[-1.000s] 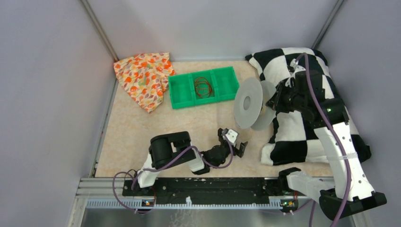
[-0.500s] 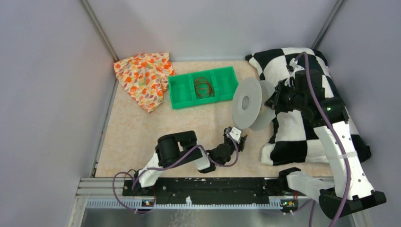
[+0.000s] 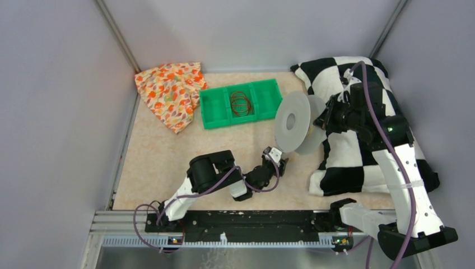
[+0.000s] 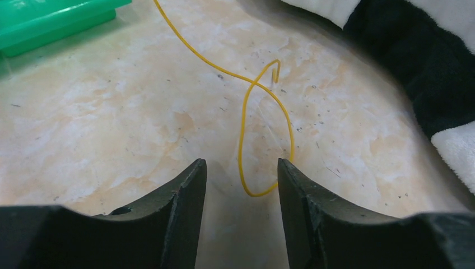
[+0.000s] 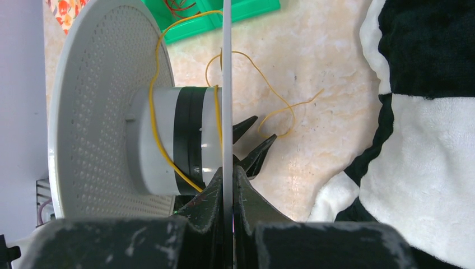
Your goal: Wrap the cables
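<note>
Here, at the far left of the desk, we see a crumpled floral cloth lying in the back corner. Just to its right sits a green tray with three compartments, and reddish-orange coiled cables lie in the middle one.

Nearer us, the left arm stretches low over the desk. Its left end effector sits close to the surface with the fingers partly spread. In the left wrist view a small loop of the yellow cable lies on the desk in the gap between the two fingers. The loop's right side runs very close to the right finger, and we cannot tell whether it touches. Beyond the loop the cable crosses itself and runs off toward the tray.

Further right is the spool, its flanges upright, one of them perforated. The yellow cable winds loosely round its hub and trails down to the desk. The right end effector is pressed together on the rim of the spool's thin grey flange.

At the far right a black-and-white checkered blanket lies bunched beneath the right arm.
</note>
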You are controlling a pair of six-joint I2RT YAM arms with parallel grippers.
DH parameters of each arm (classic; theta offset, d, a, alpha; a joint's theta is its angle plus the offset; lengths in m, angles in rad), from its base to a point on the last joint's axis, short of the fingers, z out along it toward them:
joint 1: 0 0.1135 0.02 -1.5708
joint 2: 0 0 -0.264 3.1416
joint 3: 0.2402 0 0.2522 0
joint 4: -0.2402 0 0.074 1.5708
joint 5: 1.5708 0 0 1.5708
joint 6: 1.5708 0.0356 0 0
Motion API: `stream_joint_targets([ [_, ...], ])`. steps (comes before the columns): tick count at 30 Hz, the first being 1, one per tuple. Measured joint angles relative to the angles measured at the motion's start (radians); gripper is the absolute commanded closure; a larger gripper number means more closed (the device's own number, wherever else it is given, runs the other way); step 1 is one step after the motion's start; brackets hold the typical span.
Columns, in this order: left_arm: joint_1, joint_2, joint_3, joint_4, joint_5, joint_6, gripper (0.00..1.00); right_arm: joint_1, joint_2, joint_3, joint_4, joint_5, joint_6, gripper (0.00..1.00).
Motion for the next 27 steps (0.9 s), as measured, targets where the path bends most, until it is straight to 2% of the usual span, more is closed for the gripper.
stream_joint_targets([
  [7, 0.003, 0.018, 0.019, -0.016, 0.06, -0.003, 0.7, 0.0, 0.0, 0.0, 0.0, -0.001, 0.002, 1.0],
  [8, 0.005, 0.018, 0.024, -0.018, 0.065, -0.002, 0.76, 0.0, 0.0, 0.0, 0.0, -0.001, 0.002, 1.0],
  [10, 0.008, 0.018, 0.029, -0.021, 0.082, -0.002, 0.94, 0.0, 0.0, 0.0, 0.0, -0.001, 0.002, 1.0],
  [11, 0.01, 0.018, 0.029, -0.021, 0.081, -0.002, 1.0, 0.0, 0.0, 0.0, 0.0, 0.0, 0.002, 1.0],
  [15, 0.017, 0.016, 0.015, -0.007, 0.114, -0.003, 1.0, 0.0, 0.0, 0.0, 0.0, 0.002, 0.002, 1.0],
  [20, 0.013, -0.055, -0.111, 0.014, 0.139, -0.033, 1.0, 0.0, 0.0, -0.001, -0.002, 0.01, 0.002, 1.0],
  [23, -0.011, -0.183, -0.2, -0.023, 0.141, -0.042, 1.0, -0.001, 0.0, -0.006, -0.001, 0.019, 0.006, 1.0],
  [27, -0.077, -0.432, -0.224, -0.227, 0.163, -0.069, 1.0, -0.001, -0.002, -0.037, 0.011, 0.049, 0.006, 1.0],
])
